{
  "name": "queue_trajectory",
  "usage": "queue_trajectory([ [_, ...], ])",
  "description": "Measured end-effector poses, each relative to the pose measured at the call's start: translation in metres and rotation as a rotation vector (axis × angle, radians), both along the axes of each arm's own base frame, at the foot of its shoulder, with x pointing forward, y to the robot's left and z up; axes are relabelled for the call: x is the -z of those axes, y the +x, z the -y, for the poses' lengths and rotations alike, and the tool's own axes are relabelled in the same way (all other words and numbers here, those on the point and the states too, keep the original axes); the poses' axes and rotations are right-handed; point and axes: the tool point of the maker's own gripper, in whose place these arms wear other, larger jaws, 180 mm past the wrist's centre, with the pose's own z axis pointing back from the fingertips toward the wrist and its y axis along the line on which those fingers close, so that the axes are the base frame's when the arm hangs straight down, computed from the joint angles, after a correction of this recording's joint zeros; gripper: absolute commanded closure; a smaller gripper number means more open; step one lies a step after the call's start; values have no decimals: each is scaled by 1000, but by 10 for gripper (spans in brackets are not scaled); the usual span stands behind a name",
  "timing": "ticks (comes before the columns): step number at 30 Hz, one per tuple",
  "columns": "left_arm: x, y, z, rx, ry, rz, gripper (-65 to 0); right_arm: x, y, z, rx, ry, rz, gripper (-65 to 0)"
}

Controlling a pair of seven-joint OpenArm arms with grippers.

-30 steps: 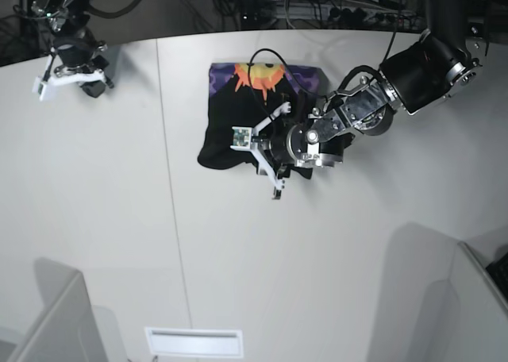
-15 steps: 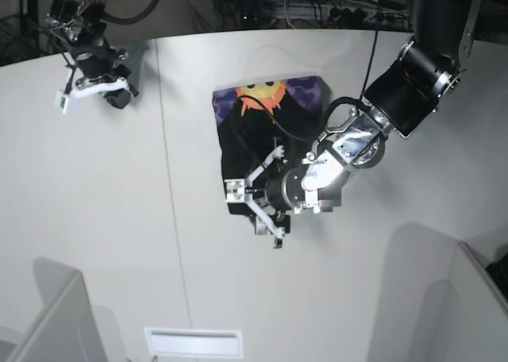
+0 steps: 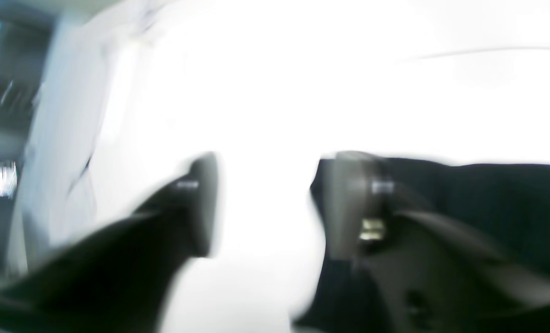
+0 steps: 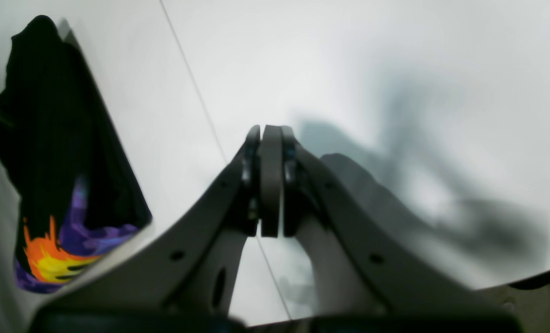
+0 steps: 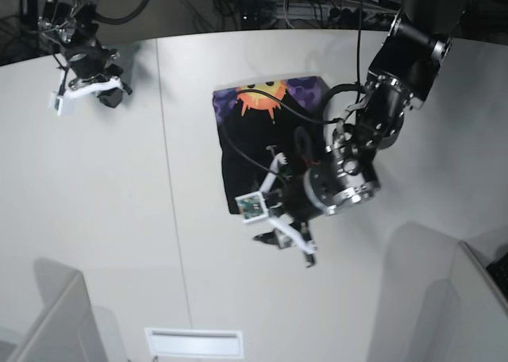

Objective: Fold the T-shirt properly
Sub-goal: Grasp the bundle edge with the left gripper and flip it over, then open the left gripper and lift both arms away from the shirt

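Near the T-shirt, the left gripper seems parted and empty; dragging its jaws could undo the fold.

Bare table lies open all around the T-shirt; only the left hand overhangs its near edge.

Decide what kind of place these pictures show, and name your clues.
Probably a robotics lab: two robot arms work over a bare white table, a folded T-shirt lies on it, and cables and equipment crowd the far edge.
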Motion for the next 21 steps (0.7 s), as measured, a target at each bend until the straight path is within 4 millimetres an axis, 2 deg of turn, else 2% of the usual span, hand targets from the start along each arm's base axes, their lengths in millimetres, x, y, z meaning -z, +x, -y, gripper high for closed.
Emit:
queue_trajectory([
  [1, 4, -2, -15, -49, -1, -9, -33, -2, 1, 1, -30, -18, 10, 0],
  [2, 8, -6, -30, -96, -5, -16, 0, -4, 2, 1, -65, -31, 23, 0],
  [5, 5, -19, -60, -196, -76, -24, 0, -15, 9, -8, -187, -60, 93, 0],
  [7, 3, -25, -78, -240, -120, -12, 0, -20, 9, -5, -222, -119, 145, 0],
  [10, 14, -39, -109, -311, -169, -17, 0, -18, -1, 0, -312, -273, 144, 0],
  [12, 27, -56, -121, -326, -181, -42, 0, -22, -2, -11, -404, -323, 192, 0],
  [15, 37, -93, -114, -273, -303, -64, 0, -24, -8, -29, -502, -376, 246, 0],
  [18, 37, -131, -102, -223, -449, -81, 0, -18, -22, -29, -539, -430, 228, 0],
  [21, 40, -162, -95, -202, -528, -118, 0, -20, -33, -29, -525, -433, 253, 0],
])
